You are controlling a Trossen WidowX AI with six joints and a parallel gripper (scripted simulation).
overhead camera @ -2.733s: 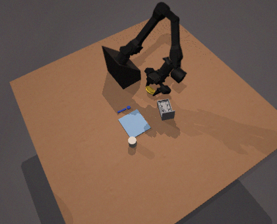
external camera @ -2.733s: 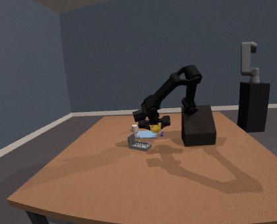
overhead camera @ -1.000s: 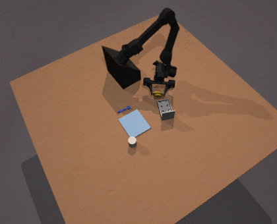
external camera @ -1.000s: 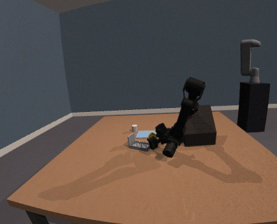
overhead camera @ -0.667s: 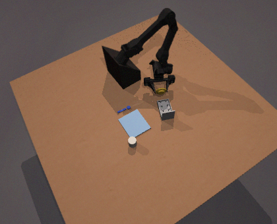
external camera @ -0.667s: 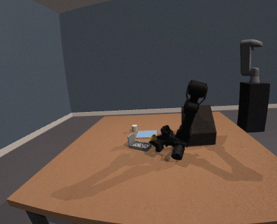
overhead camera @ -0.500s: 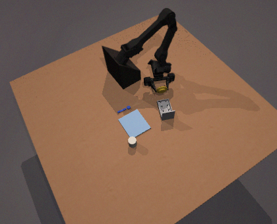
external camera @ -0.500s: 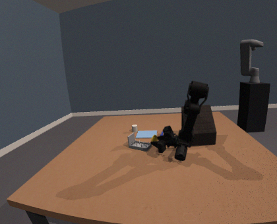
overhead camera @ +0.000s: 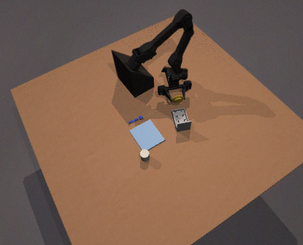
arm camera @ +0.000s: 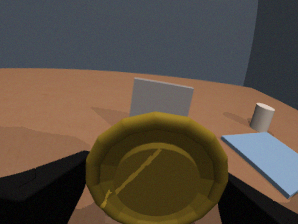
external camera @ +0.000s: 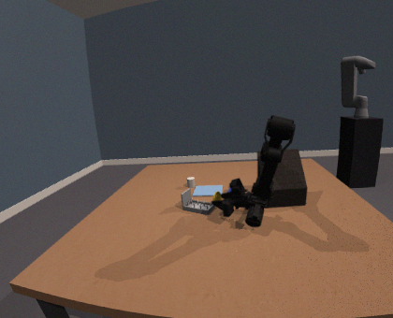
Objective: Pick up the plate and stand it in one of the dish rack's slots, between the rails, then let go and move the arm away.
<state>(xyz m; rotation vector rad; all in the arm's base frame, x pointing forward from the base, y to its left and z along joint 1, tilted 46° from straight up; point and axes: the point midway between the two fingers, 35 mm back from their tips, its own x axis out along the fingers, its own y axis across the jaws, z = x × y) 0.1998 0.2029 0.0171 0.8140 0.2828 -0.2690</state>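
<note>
In the wrist view the gripper [arm camera: 156, 192] is clamped on the yellow plate [arm camera: 157, 171], its dark fingers standing wide on either side of the rim, so the plate fills the gap between them. The plate is held on edge, its hollow face turned toward the camera (a pale streak runs across the well). It hangs off the table [arm camera: 40, 106], carried in the air.

Just beyond the plate stands the grey dish rack [arm camera: 161, 98]; from here only its flat end wall shows, and the slots in front of it are hidden. The top view shows the rack [overhead camera: 181, 119] from above with its rails bare, nothing standing in it, and the gripper [overhead camera: 175, 94] with the plate [overhead camera: 177, 98] just beside its near end, not over the slots.

To the right of the rack lies a light blue mat [arm camera: 266, 157], and past that a small white cup [arm camera: 262, 116], upright. A blue spoon [overhead camera: 135, 119] lies at the mat's far edge.
</note>
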